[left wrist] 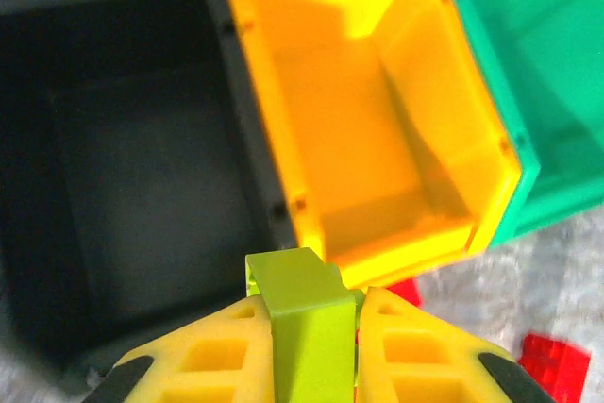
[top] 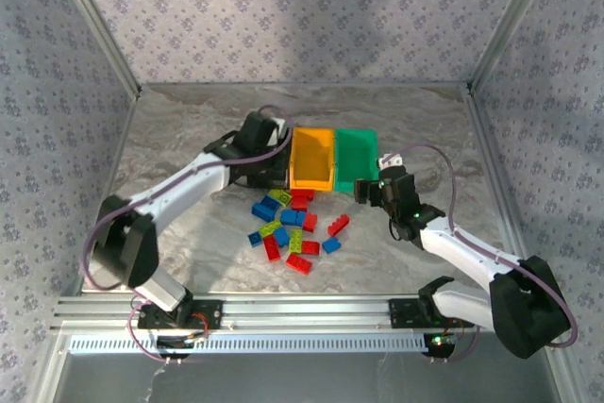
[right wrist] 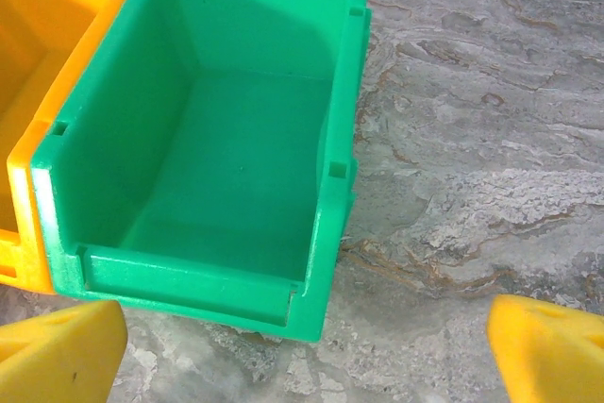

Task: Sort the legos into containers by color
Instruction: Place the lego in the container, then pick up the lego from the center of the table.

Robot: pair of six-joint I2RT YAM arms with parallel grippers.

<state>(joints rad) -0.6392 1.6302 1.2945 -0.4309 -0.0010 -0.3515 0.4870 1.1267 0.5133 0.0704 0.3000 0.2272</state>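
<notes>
Black bin [left wrist: 132,167], orange-yellow bin [left wrist: 377,120] and green bin [right wrist: 217,139] sit in a touching row, insides bare. My left gripper [left wrist: 311,365] clamps a lime green brick [left wrist: 302,309] over the black/orange near rims. My right gripper [right wrist: 302,356] gapes wide before the green bin. Other legos [top: 293,224] lie loose on the table [top: 189,129].

The table [top: 189,129] is grey stone with wavy lines. Three bins stand on it in a row, touching: a black bin [left wrist: 123,139], an orange bin [top: 311,159] and a green bin [top: 357,158]. Red, blue and green legos [top: 293,228] lie scattered just in front.
</notes>
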